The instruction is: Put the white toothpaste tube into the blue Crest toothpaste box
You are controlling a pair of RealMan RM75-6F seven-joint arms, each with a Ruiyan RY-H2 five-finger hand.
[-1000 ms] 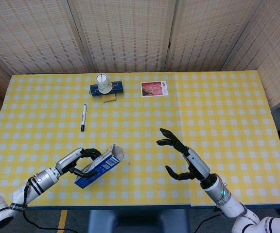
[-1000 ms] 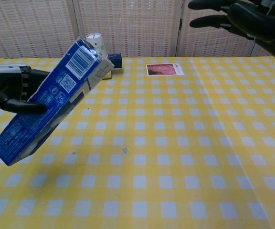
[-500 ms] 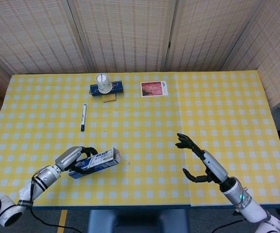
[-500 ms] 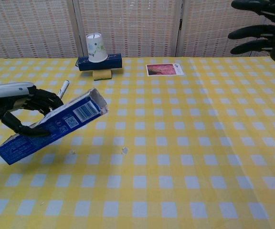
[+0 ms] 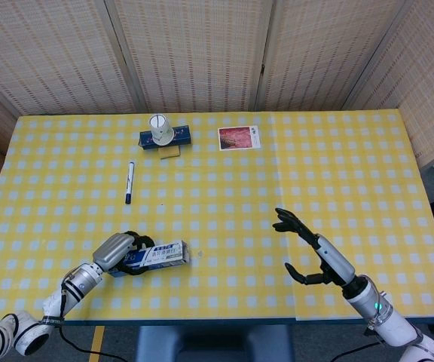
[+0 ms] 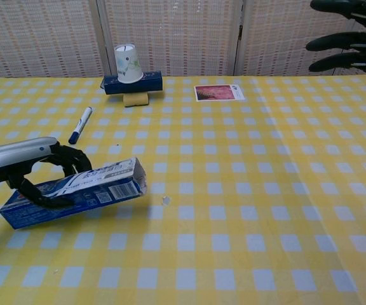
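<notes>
The blue Crest toothpaste box (image 5: 154,255) (image 6: 75,194) lies nearly flat near the table's front left, its open end facing right. My left hand (image 5: 120,252) (image 6: 40,168) grips it around its left half, fingers wrapped over the top. No white tube shows outside the box; I cannot tell what is inside. My right hand (image 5: 305,249) (image 6: 348,38) hovers open above the front right of the table, fingers spread, holding nothing.
A blue marker pen (image 5: 129,182) (image 6: 81,124) lies left of centre. At the back stand an upturned paper cup (image 5: 160,129) (image 6: 127,63) on a dark blue box (image 6: 146,82) and a picture card (image 5: 239,138) (image 6: 219,93). Small white scraps (image 6: 166,201) lie right of the box.
My left hand has lowered the box from a steep tilt to nearly flat on the table. My right hand drew back toward the front right and stays open.
</notes>
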